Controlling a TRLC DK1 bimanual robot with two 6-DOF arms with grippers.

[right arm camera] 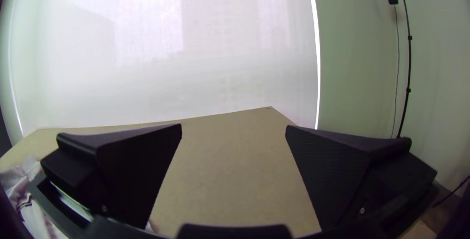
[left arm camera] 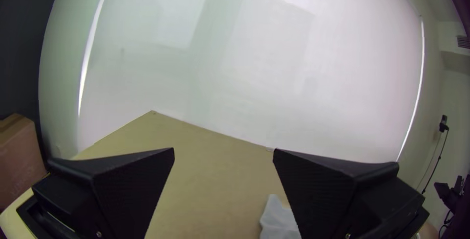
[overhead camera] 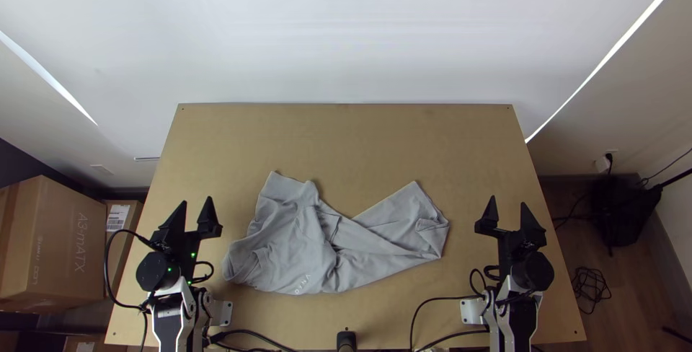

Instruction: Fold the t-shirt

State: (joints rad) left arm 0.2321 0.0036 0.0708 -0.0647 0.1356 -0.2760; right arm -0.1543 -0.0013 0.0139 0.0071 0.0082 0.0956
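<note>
In the top view, the grey t-shirt (overhead camera: pixel 295 236) is laid around the middle of the table (overhead camera: pixel 346 135), bunched and creased, its broad mass towards nine o'clock and a narrower, twisted stretch drawn out towards three. It looks to have been dropped loosely, so spreading flat is probably needed before any fold. The left gripper (overhead camera: pixel 194 202) is held at nine o'clock and the right gripper (overhead camera: pixel 509 202) at three, both set wide and empty, clear of the cloth, presumably so that either end can be approached freely. Wide bare board is left from ten through twelve to two o'clock, where the cloth could be drawn out; towards six, the near edge is much closer, and cloth pulled that way might slip over.

In the left wrist view, the fingers are seen well parted, with a pale corner of the shirt beyond one of them.

In the right wrist view, a wide gap is likewise shown between the fingers, and bare board is seen through it, with rumpled cloth off beside one finger.
</note>
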